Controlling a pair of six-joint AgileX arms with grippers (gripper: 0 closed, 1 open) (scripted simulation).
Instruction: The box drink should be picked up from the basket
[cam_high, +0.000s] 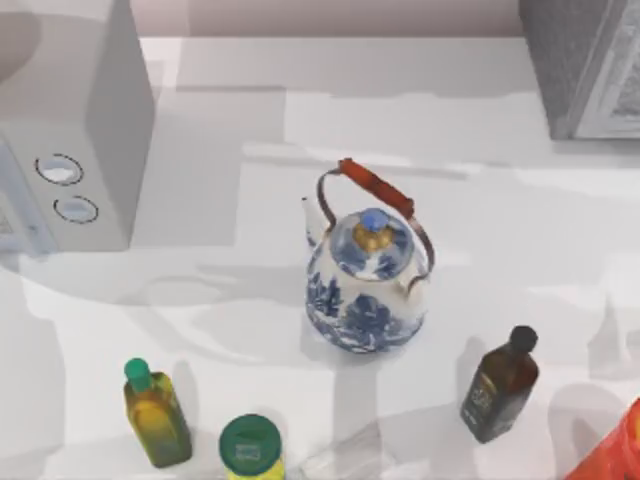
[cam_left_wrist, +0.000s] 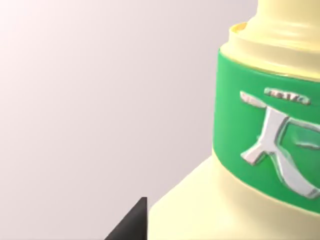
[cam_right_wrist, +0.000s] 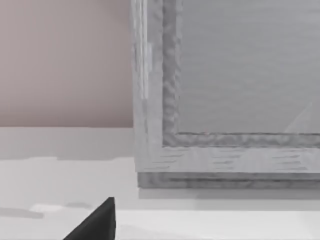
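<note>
Close against the box drink (cam_left_wrist: 210, 200): pale-yellow shoulder, green neck band (cam_left_wrist: 265, 125) with raised silvery lettering, pale neck above, one dark claw fingertip (cam_left_wrist: 131, 225) just beside the shoulder, plain pinkish backdrop.

Pale-yellow box drink (cam_left_wrist: 210, 200), green neck band, upright.

My work surface, the white table (cam_high: 250, 110), is brightly and evenly lit. Soft overlapping grey shadows spread across it, densest around the teapot (cam_high: 365, 290) and toward the near edge. My left wrist view shows shiny highlights on the raised lettering of a green band (cam_left_wrist: 265, 135). Focus is sharp throughout, without edge distortion.
</note>
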